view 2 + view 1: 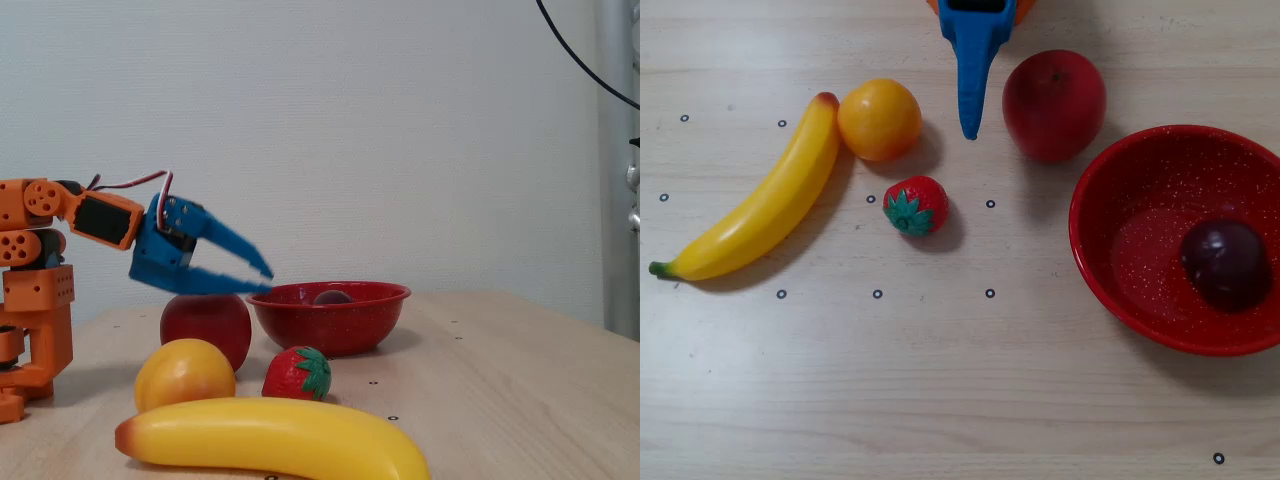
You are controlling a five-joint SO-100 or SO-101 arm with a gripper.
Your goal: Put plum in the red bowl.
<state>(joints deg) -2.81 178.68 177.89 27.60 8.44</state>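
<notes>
A dark plum (pixel 1226 264) is seen lying inside the red bowl (pixel 1110 262), toward its right side. The blue pincer (pixel 969 128) is pointed down from the top edge, its tip above the counter (pixel 940 380) between an orange (pixel 879 119) and a red apple (pixel 1054 104). A strawberry (pixel 915 205) is placed just below the orange, with a banana (pixel 761 200) laid diagonally at the left.
</notes>
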